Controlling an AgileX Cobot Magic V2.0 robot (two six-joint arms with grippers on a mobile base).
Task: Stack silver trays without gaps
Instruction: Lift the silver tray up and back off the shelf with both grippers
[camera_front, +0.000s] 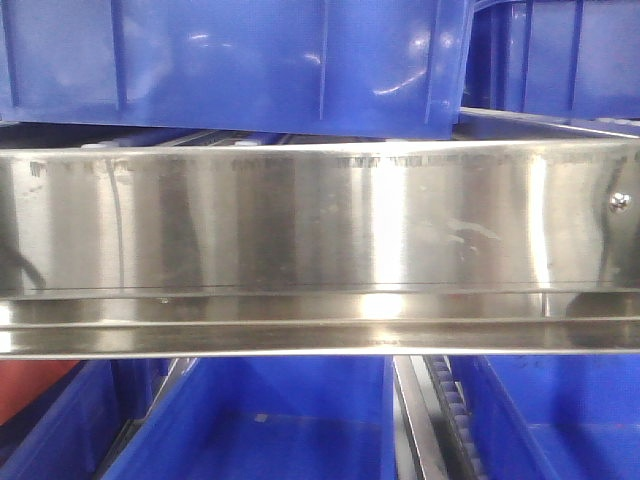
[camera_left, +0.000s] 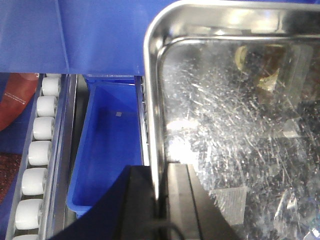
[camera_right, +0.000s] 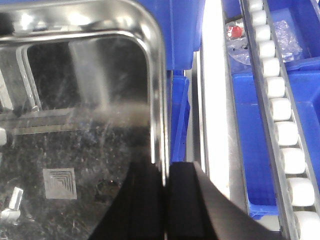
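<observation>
Both left fingers (camera_left: 136, 202) and right fingers (camera_right: 184, 200) pinch opposite rims of the silver tray (camera_left: 240, 125).

The silver tray (camera_front: 320, 230) is filling the front view and blocking everything behind it, while the blue bins (camera_front: 250, 60) are running off the frame. In both wrist views the silver tray (camera_left: 240, 125) is spilling past the edges. The left end effector (camera_left: 159, 175) and right end effector (camera_right: 165, 170) are being cropped at the bottom. A red shape (camera_left: 15, 100) is showing only in part, too little to name.
</observation>
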